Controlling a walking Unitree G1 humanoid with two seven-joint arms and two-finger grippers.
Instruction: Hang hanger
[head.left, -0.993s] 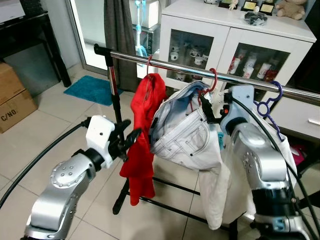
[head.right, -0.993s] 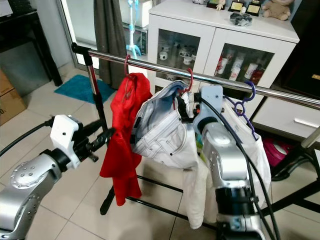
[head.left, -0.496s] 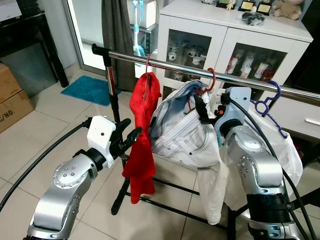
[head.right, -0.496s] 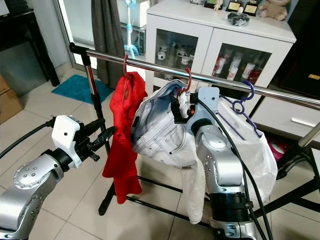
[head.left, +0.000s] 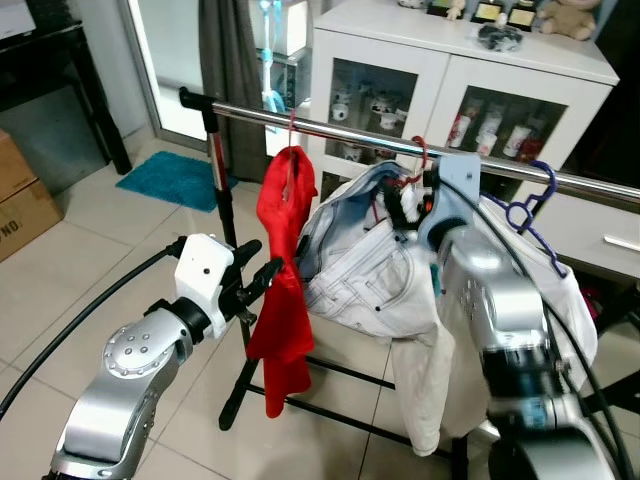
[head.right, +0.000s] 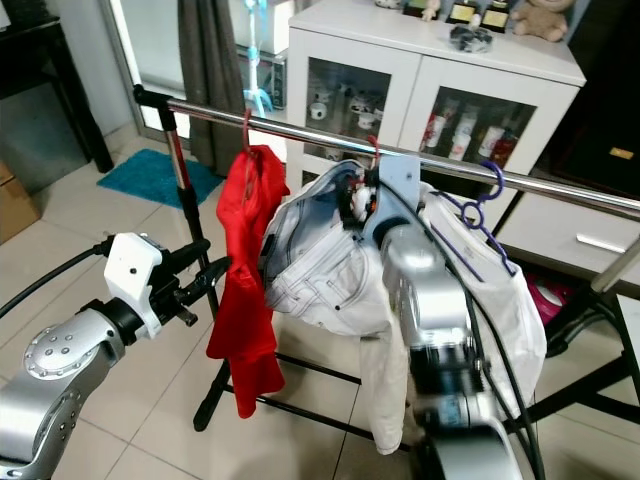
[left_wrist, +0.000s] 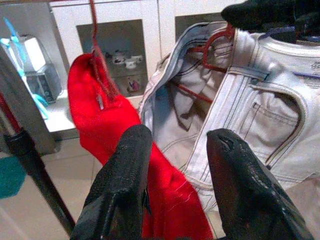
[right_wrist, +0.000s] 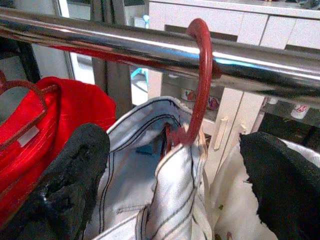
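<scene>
A polished steel rail (head.left: 330, 130) on a black stand (head.left: 222, 190) carries three loads in front of a white glass-door cabinet (head.left: 455, 90) lined with small bottles and trinkets. The red hanger (right_wrist: 200, 80), a smooth plastic hook, sits over the rail with pale stitched denim trousers (head.left: 365, 270) bunched beneath it. To the robot's left of them hangs a limp red garment (head.left: 282, 270) on its own thin red hook; to the right, a purple hanger (head.left: 535, 205) bears a white cloth (head.left: 560, 300).

The right gripper (right_wrist: 175, 165) is raised just under the rail, its two black fingers (right_wrist: 75, 170) spread wide on either side of the hanger's hook and the trousers' waistband, gripping nothing. The left gripper (left_wrist: 177, 175) hovers low beside the red garment, its fingers likewise parted and empty, the red fabric and denim seen between them.

A teal mat (head.left: 170, 175) lies on the pale tiled floor (head.left: 80, 270), and cardboard boxes (head.left: 25, 195) stand at the far left.
</scene>
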